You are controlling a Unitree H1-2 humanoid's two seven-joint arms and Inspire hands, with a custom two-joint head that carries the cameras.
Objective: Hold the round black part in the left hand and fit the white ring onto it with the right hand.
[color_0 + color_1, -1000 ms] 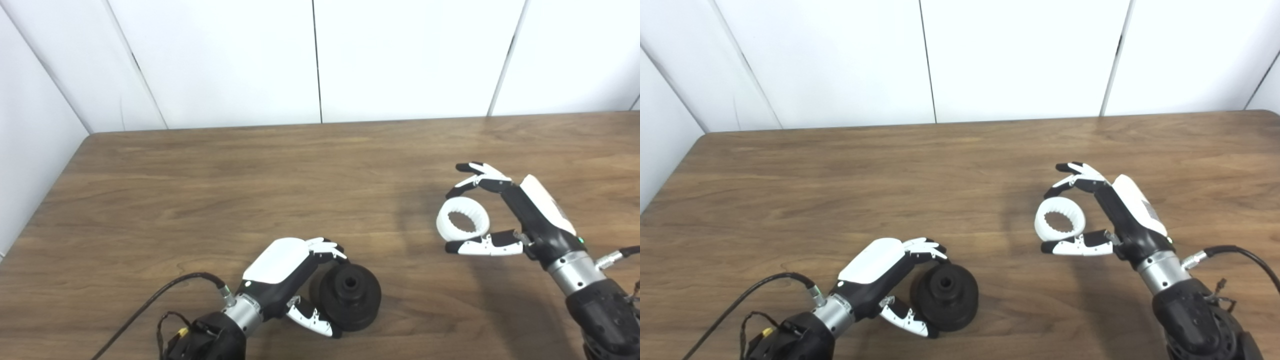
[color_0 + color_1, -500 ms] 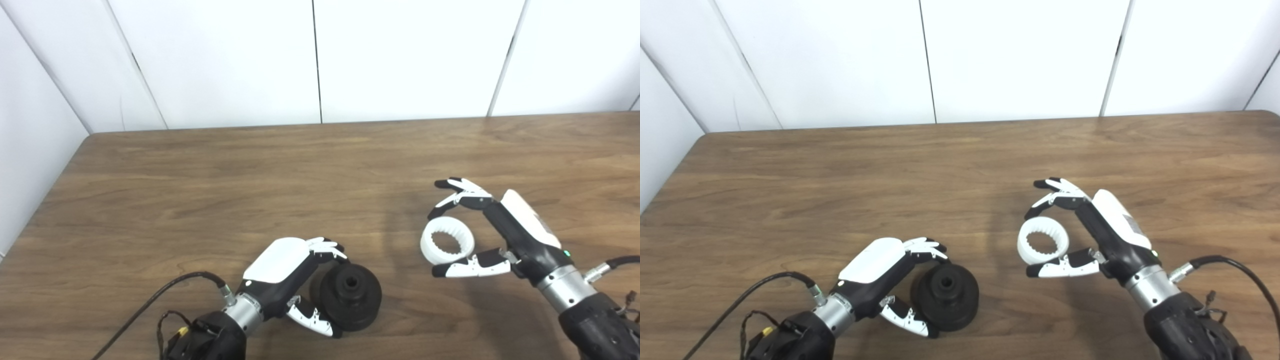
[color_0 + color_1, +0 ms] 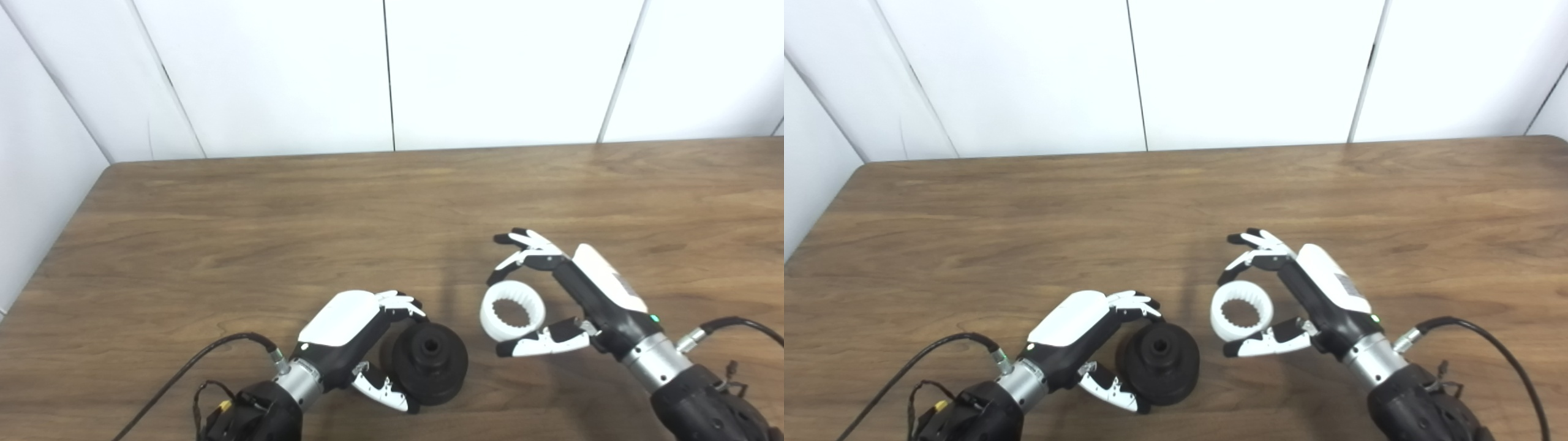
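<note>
The left hand (image 3: 361, 334) lies low on the brown wooden table (image 3: 306, 233), near its front edge and a little left of the middle. Its fingers (image 3: 401, 303) curl over the far side of the round black part with a hub and centre hole (image 3: 430, 364), and its thumb (image 3: 383, 389) wraps the near side, so the part is gripped between them. The part is held flat, its holed face turned up; whether its lower edge touches the wood cannot be told.

Just to the right, the right hand (image 3: 576, 294) holds the white plastic ring with a toothed inner edge (image 3: 512, 314). The ring is pinched across its width, fingers (image 3: 527, 251) on its far rim and thumb (image 3: 539, 343) under its near rim. The ring sits close beside the black part, apart from it, with a narrow strip of table showing between them. A black cable (image 3: 184, 373) trails from the left wrist toward the front edge.
</note>
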